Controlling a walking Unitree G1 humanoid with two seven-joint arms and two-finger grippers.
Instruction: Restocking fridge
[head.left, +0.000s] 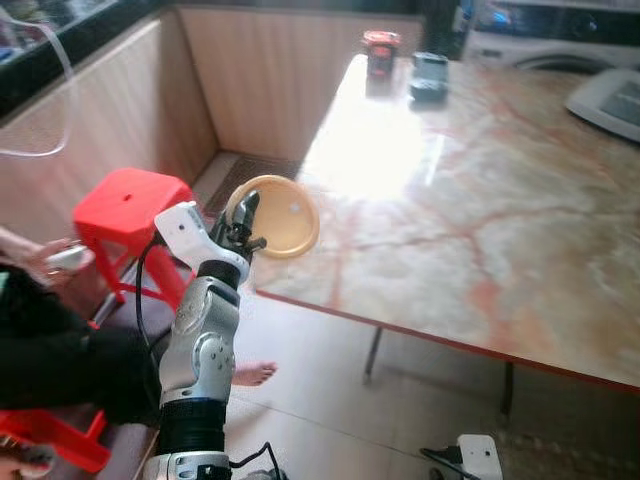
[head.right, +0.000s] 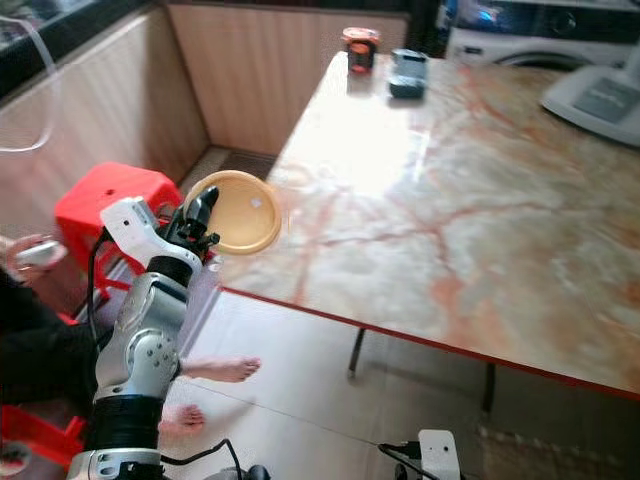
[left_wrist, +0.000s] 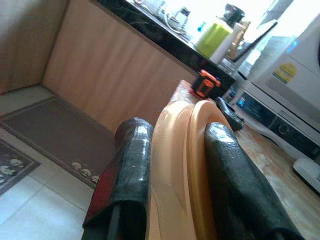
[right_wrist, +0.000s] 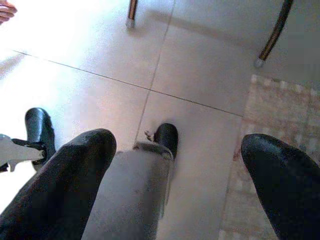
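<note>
Marble table (head.left: 480, 200) is lying ahead of your left gripper (left_wrist: 175, 165), whose jaws are pinching the yellow plate (head.left: 280, 215) by its rim, between them. Right gripper (right_wrist: 175, 165) is hanging wide open. You are carrying edge-on; keep it level.

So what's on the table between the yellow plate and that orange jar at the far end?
Nothing: in the left eye view, only bare marble table, glaring with light, lies between the round yellow plastic plate in the left gripper and the orange-lidded jar.
</note>
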